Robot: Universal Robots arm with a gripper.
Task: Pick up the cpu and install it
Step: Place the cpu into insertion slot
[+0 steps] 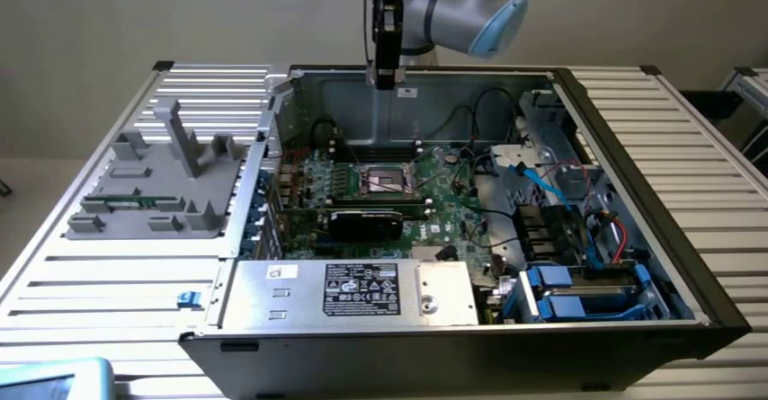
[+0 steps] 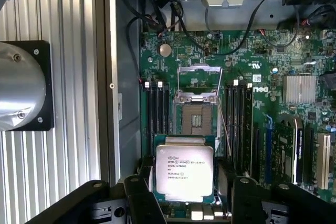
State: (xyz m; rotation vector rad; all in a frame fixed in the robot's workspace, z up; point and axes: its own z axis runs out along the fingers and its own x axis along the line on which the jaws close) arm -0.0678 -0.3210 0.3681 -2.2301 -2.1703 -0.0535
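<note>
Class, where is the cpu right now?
The cpu is held in the gripper, in the air above the open computer case. In the wrist view it hangs close to the empty socket on the motherboard.

My jaws are matt black plastic. The cpu between them has a smooth silver-grey metal top with a dull satin sheen and a thin green rim. The motherboard is green lacquered board, slightly glossy; its socket frame is bright bare metal and its heatsink is pale finned aluminium. The case is dark and matt outside, bare grey sheet metal within. The power supply box is dull galvanised steel with a black printed label. The desk is ribbed pale metal, and the tray is matt grey plastic.
</note>
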